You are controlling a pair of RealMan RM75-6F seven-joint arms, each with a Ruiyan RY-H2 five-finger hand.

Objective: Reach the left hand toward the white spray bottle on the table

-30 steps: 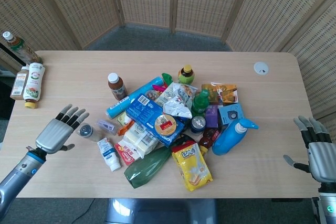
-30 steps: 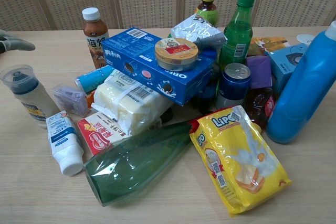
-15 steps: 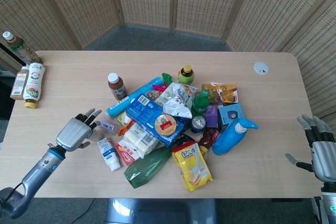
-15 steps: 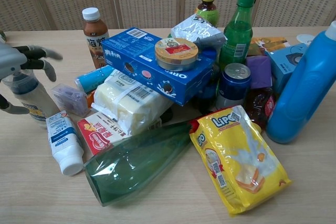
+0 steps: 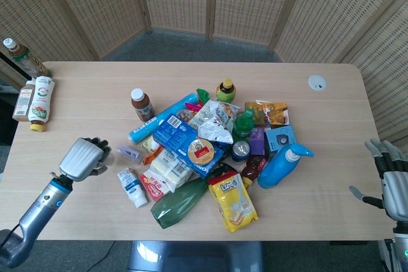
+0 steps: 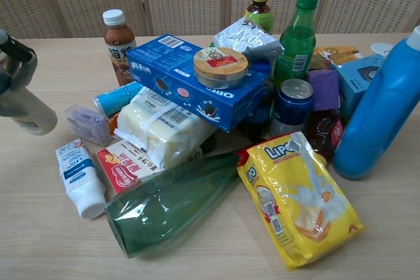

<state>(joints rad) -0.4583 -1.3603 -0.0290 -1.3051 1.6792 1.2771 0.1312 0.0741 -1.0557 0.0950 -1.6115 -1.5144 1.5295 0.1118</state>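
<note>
Left hand (image 5: 83, 157) has fingers curled round the white plastic spray bottle (image 6: 26, 109), tilted off the table left of the clear purple pouch (image 6: 87, 124). Risk: loose grip lets it slip. Right hand (image 5: 390, 183) spread, idle.

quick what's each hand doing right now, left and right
Left hand: closed around the white spray bottle, which is tilted and lifted off the table.
Right hand: open, fingers apart, holding nothing, at the table's right edge.
</note>
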